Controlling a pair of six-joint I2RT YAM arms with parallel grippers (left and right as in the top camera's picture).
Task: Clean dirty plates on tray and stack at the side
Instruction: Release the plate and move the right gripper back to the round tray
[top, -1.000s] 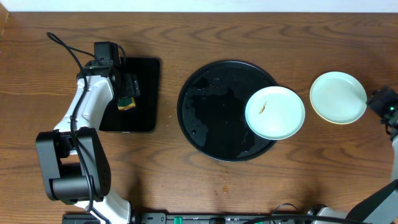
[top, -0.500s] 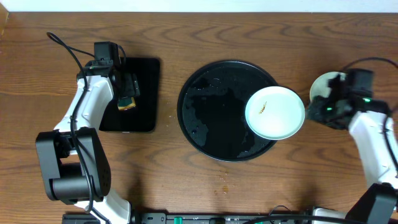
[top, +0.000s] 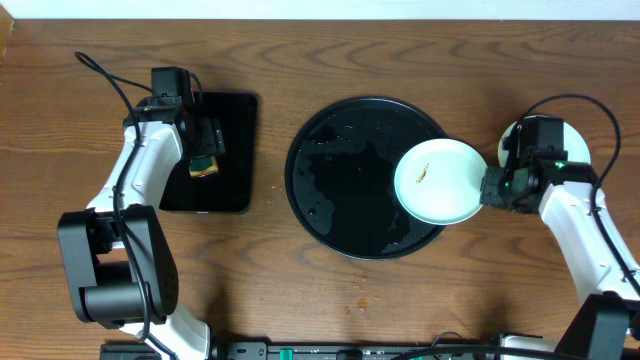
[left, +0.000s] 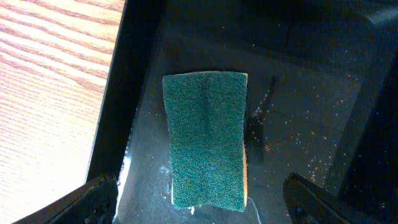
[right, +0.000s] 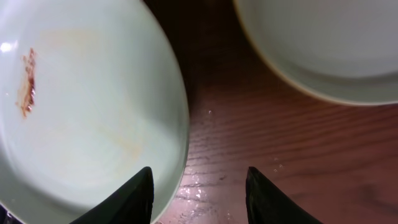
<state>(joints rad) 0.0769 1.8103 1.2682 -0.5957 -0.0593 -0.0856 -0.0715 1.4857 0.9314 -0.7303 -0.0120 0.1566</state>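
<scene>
A pale blue-white plate (top: 441, 181) with a small brown smear (right: 26, 84) lies on the right side of the round black tray (top: 340, 180), overhanging its rim. My right gripper (top: 490, 188) is open at this plate's right edge. In the right wrist view one finger is over the plate (right: 93, 112), the other is over the wet wood, and the rim lies between the jaws of the gripper (right: 199, 196). A stack of two plates (top: 577, 145), the lower one yellowish, sits further right, partly hidden by my right arm. My left gripper (left: 202, 199) hangs open above the sponge.
A green sponge (left: 205, 140) with a yellow underside lies on the wet rectangular black tray (top: 225, 120) at the left. The stacked plates (right: 323, 37) sit close behind my right gripper. Water drops glisten on the wood between the plates.
My right arm has swung in from the table's right edge to the smeared plate's right rim, and its jaws have narrowed somewhat. The left arm and the sponge have not moved.
</scene>
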